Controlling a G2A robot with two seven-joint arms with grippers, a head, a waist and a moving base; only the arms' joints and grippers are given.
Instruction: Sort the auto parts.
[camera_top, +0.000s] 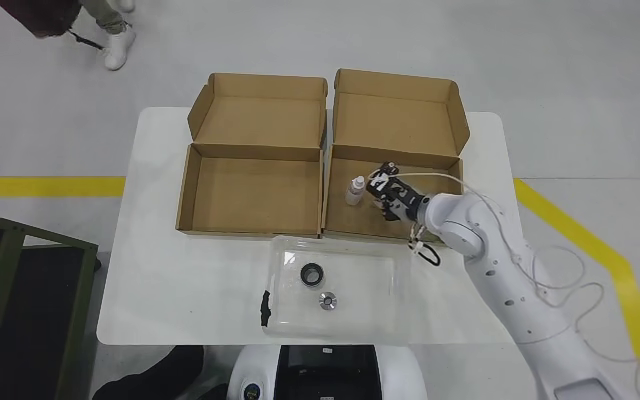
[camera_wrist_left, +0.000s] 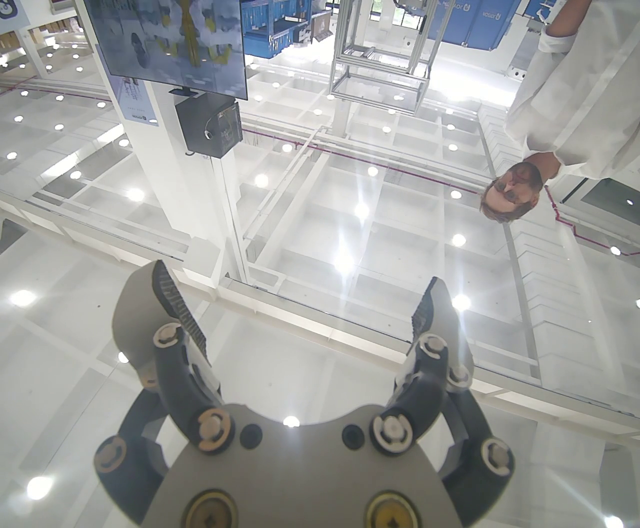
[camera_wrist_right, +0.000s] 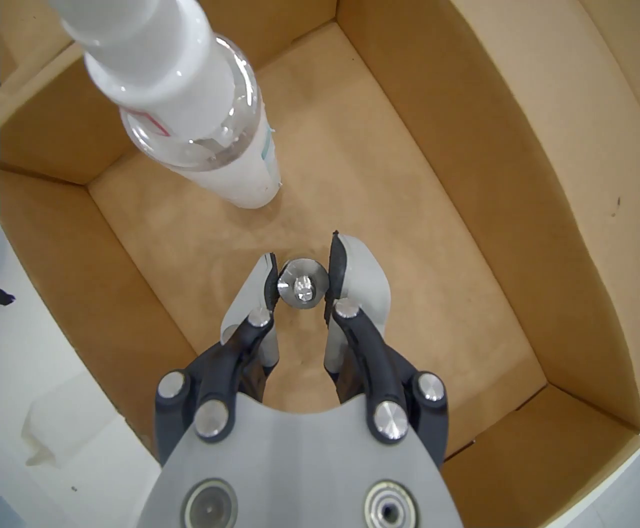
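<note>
Right tool (camera_wrist_right: 302, 270) grips a small round metal part (camera_wrist_right: 303, 294) inside the right cardboard box (camera_wrist_right: 460, 210), near the upright bottle (camera_wrist_right: 200, 130); the part's axis points back at the wrist; left tool (camera_wrist_left: 300, 305) gapes open.

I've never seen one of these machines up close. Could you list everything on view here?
White table: one, white, under everything.
Open brown cardboard boxes: two, brown, side by side at the table's far side.
Small clear plastic bottle with white cap: one, upright in the box under the right arm.
Clear plastic tray: one, see-through, at the table's near edge.
Black ring: one, black, in the tray.
Round silver metal part: one, silver, in the tray beside the ring.
Black strip: one, black, at the tray's edge.
Small round silver metal piece: one, silver, gripped over that box's floor.
Right pincer: shut on the piece.
Left pincer: open, empty, facing the ceiling.
</note>
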